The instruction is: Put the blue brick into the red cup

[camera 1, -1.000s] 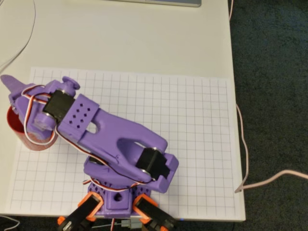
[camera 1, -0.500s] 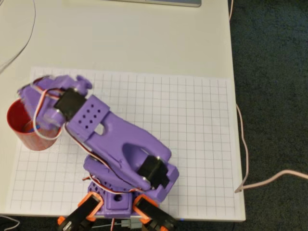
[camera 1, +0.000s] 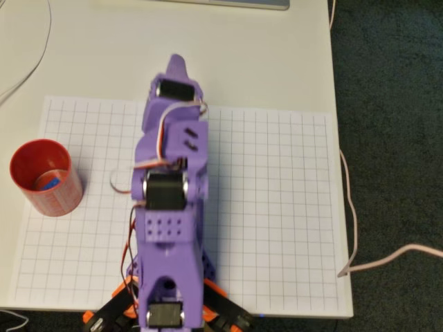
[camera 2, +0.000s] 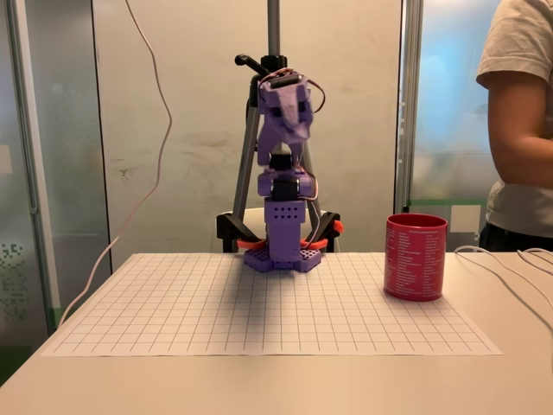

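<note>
Gripper [camera 1: 176,69] on the purple arm [camera 1: 169,207] now points toward the far edge of the table [camera 1: 208,48] in the overhead view, whereas half a second ago it hung over the rim of the red cup [camera 1: 43,180] at the left side of the grid sheet [camera 1: 277,207]. Across the last second the arm has swung from the left, away from the cup, to the sheet's centre line. In the fixed view the arm is folded upright over its base, with the gripper [camera 2: 289,108] raised high above the table.

Reading left to right in the overhead view: the red cup stands upright on the left margin of the grid sheet, where it stood in the earlier frames. The blue brick [camera 1: 47,183] lies inside it on the bottom, seen as a small blue patch. The arm comes next, well apart from the cup and to its right, the gripper farther back than the cup. In the fixed view the cup [camera 2: 416,257] appears on the right, with a person [camera 2: 518,121] standing behind the table at the right edge.

Nothing is seen between the fingers, and the gripper touches neither cup nor brick. The jaws are fully shut, though the tip is blurred and foreshortened.
</note>
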### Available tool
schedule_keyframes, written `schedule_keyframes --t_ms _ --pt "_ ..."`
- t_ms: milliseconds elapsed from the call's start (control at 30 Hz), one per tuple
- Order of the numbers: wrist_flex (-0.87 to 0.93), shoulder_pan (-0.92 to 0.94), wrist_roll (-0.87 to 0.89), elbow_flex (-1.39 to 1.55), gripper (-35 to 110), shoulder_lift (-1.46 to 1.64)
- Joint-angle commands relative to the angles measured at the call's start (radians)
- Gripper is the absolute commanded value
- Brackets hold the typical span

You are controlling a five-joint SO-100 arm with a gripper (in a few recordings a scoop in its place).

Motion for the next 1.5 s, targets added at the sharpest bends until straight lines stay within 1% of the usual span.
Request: schedule_keyframes --t_ms 0,100,200,267,300,500,1467 --pt "0.048 0.044 -0.025 0.021 0 0.032" --pt "0.0 0.002 -0.08 0.227 0 0.032" --pt "-0.037 -0.021 -0.091 0.485 0 0.032" --pt "-0.061 -0.021 -0.084 0.621 0 0.032" --pt "-0.049 -0.017 -0.052 0.637 0 0.032" --pt "-0.023 -0.009 -0.008 0.629 0 0.032" --pt "-0.025 0.006 -0.005 0.629 0 0.032"
